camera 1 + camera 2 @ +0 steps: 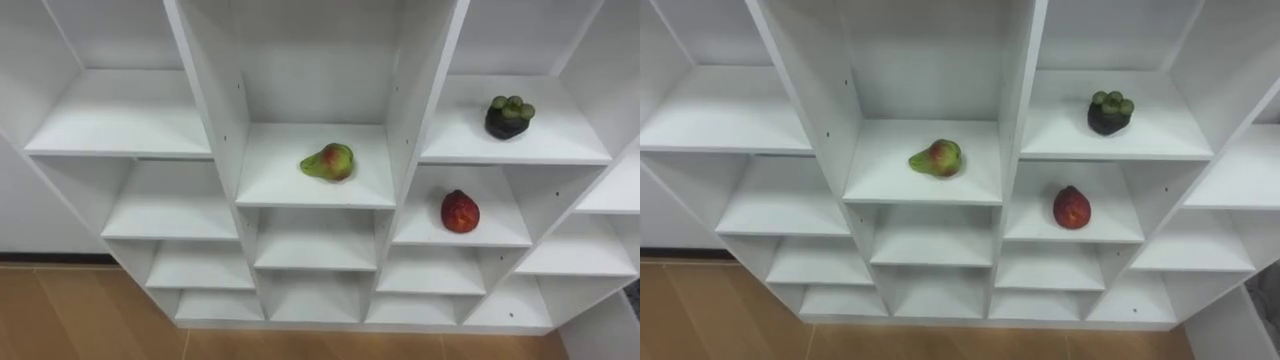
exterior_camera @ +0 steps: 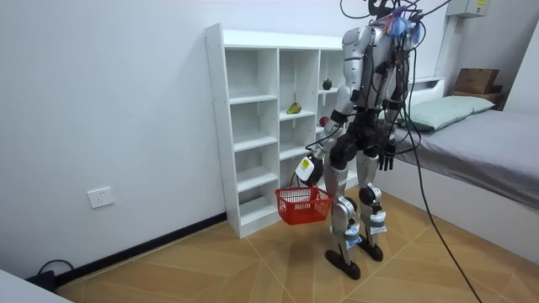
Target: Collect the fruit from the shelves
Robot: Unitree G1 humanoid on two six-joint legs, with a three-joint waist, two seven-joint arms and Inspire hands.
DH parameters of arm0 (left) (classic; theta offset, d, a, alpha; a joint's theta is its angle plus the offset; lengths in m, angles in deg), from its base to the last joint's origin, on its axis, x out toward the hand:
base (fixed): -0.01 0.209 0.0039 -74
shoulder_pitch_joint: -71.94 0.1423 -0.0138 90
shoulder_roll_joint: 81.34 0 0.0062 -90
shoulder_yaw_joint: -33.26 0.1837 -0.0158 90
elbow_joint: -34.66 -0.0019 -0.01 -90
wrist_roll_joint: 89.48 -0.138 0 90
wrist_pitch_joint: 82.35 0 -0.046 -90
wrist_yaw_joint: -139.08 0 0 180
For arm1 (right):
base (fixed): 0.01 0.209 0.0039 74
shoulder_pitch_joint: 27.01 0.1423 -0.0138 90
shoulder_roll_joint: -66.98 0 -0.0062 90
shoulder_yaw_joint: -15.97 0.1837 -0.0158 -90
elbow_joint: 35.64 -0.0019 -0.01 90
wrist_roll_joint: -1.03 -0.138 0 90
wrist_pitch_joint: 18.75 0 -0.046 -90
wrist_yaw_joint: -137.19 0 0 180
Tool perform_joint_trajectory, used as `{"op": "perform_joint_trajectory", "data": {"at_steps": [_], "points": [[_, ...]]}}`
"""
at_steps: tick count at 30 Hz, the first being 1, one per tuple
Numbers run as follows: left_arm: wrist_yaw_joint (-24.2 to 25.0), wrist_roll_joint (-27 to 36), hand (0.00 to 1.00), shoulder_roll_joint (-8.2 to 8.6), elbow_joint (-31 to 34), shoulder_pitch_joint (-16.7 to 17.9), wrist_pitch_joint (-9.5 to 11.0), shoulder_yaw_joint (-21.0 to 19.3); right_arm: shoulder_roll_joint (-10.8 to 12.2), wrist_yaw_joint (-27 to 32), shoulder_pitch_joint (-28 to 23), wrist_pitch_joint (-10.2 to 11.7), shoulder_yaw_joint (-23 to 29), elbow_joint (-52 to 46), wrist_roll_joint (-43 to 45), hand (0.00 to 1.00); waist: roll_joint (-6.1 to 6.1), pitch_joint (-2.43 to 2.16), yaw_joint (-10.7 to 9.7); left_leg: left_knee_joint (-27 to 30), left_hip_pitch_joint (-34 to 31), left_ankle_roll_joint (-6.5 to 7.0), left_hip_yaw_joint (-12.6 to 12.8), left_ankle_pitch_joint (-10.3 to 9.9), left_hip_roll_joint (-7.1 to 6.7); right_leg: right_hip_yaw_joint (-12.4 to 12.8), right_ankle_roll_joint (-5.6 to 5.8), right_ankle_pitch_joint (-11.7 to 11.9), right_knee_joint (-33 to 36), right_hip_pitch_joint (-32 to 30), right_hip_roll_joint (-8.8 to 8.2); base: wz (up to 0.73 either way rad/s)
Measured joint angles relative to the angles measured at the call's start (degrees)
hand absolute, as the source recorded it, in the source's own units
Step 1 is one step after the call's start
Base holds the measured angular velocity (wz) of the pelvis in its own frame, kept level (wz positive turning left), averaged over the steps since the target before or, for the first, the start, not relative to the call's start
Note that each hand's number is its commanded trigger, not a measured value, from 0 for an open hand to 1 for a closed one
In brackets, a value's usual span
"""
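Observation:
A white closet of open shelves (image 1: 212, 122) stands right before me. A green and red pear (image 1: 329, 162) lies on the middle column's shelf. On the column to its right, a dark mangosteen with a green top (image 1: 509, 116) sits on the upper shelf. A red fruit (image 1: 460, 211) rests one shelf below it. In the room view my left hand (image 2: 306, 168) hangs low, shut on the handle of a red basket (image 2: 303, 204), apart from the shelves. My right hand (image 2: 387, 156) hangs by my hip with relaxed fingers.
I stand on a wooden floor (image 2: 236, 269) facing the closet (image 2: 253, 126). A bed (image 2: 480, 143) lies behind me at the room view's right. The other shelf compartments (image 1: 120, 120) hold nothing.

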Motion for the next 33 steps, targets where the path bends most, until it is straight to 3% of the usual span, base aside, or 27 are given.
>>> {"op": "perform_joint_trajectory", "data": {"at_steps": [13, 19, 23, 27, 30, 33], "points": [[-0.32, 0.34, 1.0, -0.05, 0.08, -0.34, 2.72, 0.15, -0.03, 4.06, -0.07, 1.82, 0.1, -0.4, -1.71, 0.0, 0.59, -0.14, -0.23, 0.02, 0.28, -0.02, 1.34, -0.01, 0.7, 1.3, -0.29, 0.38, 0.65, -0.06, 0.33, -0.05], [-2.03, 0.29, 1.0, -0.21, -0.01, -0.31, 2.99, 1.37, -0.11, 6.74, -0.03, 3.15, 0.13, -0.47, -2.62, 0.0, 0.87, 0.01, -0.62, 0.04, 0.26, -0.02, 1.4, 0.0, 0.68, 1.61, -0.42, 0.66, 0.59, -0.1, 0.52, -0.02], [-2.67, 0.17, 1.0, -0.21, 0.03, -0.19, 4.47, 1.35, -1.23, 7.59, -0.48, 3.8, 0.54, -3.77, -3.73, 0.0, 1.5, 0.17, -0.57, -0.5, 0.02, -0.02, 1.86, 0.0, 0.68, 2.04, -0.4, 0.85, 0.51, -0.56, 0.59, -0.06], [-3.07, 0.29, 1.0, -0.22, 0.59, -0.27, 5.57, 1.14, -1.17, 10.85, -2.57, 8.64, 4.62, -14.9, -7.77, 0.0, 1.97, -0.04, -0.64, -0.29, -0.89, -0.03, 2.99, 0.03, 0.77, 2.64, -0.44, 1.09, 0.45, -2.21, 0.74, -0.13], [-3.46, 0.38, 1.0, -0.19, 0.45, -0.35, 6.94, 1.22, -0.9, 12.18, -3.53, 10.94, 4.57, -21.39, -8.69, 0.0, 2.03, -0.15, -0.57, -0.26, -0.75, -0.03, 3.28, 0.03, 0.76, 3.12, -0.43, 1.1, 0.42, -2.07, 0.8, -0.08], [-3.57, 0.36, 1.0, -0.2, 1.03, -0.19, 7.81, 1.22, -0.47, 13.68, -5.77, 11.56, 4.55, -30.3, -7.72, 0.0, 1.9, -0.19, -0.62, -0.3, -0.73, -0.03, 3.24, 0.03, 0.71, 3.16, -0.42, 1.1, 0.14, -1.97, 0.76, 0.0]]}}
